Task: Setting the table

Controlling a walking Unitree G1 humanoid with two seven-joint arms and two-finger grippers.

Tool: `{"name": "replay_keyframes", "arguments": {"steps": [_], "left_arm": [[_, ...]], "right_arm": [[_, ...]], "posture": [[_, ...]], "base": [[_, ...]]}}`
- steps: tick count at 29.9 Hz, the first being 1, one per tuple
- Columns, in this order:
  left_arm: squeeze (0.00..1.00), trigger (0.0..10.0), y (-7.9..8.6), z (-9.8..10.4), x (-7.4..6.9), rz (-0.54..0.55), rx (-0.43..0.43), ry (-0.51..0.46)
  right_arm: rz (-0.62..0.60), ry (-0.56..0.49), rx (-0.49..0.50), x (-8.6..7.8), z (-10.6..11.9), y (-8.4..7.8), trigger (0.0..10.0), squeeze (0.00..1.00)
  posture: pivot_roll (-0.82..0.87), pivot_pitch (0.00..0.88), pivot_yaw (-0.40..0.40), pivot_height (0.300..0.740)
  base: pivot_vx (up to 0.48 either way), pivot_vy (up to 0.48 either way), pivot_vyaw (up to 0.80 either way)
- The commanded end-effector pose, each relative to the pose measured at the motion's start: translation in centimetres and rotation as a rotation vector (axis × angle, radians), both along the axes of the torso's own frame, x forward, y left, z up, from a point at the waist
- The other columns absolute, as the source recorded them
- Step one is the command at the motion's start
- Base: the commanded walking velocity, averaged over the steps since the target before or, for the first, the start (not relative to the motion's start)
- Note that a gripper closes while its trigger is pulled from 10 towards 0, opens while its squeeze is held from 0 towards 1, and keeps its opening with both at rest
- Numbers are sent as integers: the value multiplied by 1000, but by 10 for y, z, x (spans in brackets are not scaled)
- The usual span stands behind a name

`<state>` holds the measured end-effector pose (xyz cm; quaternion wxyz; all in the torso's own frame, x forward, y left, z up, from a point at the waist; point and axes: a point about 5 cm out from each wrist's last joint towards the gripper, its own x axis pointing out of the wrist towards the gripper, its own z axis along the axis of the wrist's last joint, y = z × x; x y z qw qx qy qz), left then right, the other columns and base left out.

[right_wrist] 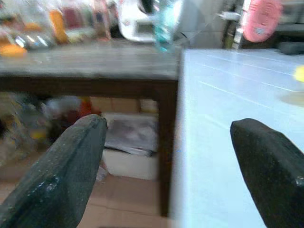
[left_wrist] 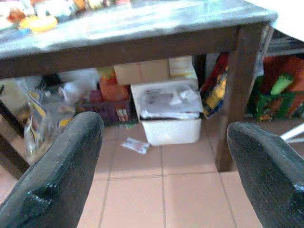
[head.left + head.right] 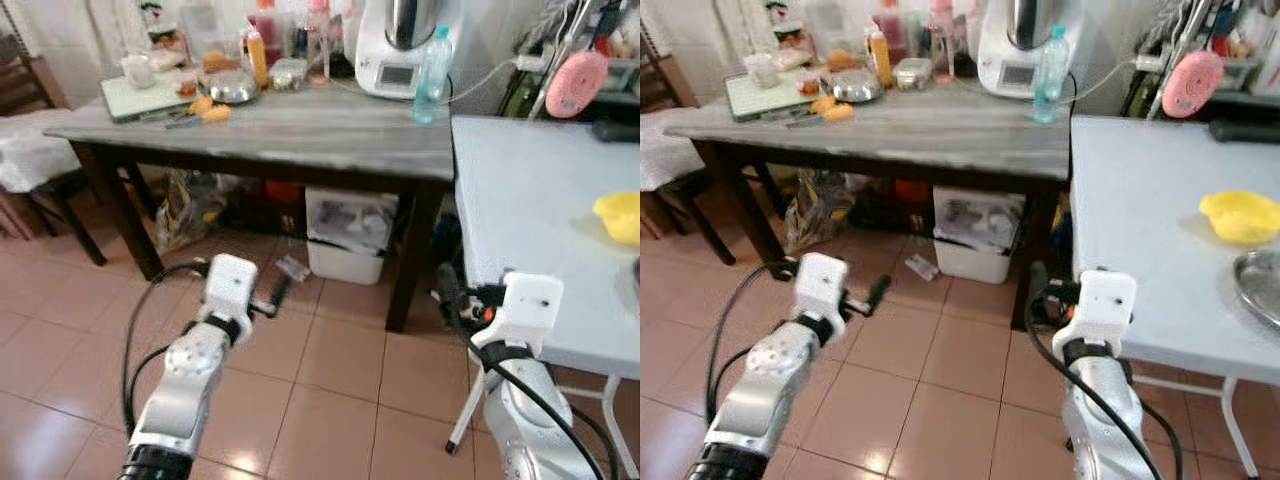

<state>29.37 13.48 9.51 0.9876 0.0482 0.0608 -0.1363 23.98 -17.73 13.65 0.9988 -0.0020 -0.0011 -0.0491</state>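
Grey-topped, dark-legged wooden table (image 3: 300, 135) stood left, cluttered along its far edge. Below, the left gripper (image 2: 164, 161) hung over floor tiles, fingers spread apart. The right gripper (image 1: 171, 166) hovered, fingers parted, at the pale blue table (image 3: 530, 220), which bore a yellow bowl (image 3: 620, 217).

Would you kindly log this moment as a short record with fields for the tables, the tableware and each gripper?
Wooden table: cluttered at the back; water bottle, white appliance
Pale table: yellow bowl, metal plate at its right
Under wooden table: white bin
Left gripper: open, empty, above the floor
Right gripper: open, empty, at the pale table's corner
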Motion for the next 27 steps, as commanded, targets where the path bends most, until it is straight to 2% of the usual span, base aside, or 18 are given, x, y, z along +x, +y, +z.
{"name": "replay_keyframes", "arguments": {"steps": [1,8,13,27], "left_arm": [[0,10000,-5,10,-2,-12,-18,-37],[0,10000,-15,14,-1,-40,-37,-46],[0,10000,-17,15,0,-48,-39,-46],[0,10000,-14,15,0,-54,-19,-33]], "right_arm": [[-23,-8,-15,-4,6,-5,10000,0],[-59,5,-26,-8,4,-10,10000,0],[-61,-3,-29,-7,6,-9,10000,0],[-70,-11,-23,-5,7,-7,10000,0]], "posture": [[-87,32,35,740],[-96,31,44,740],[-98,34,47,740],[-88,35,53,740]], "base": [[0,-307,0],[0,-351,0],[0,-319,0],[0,-478,0]]}}
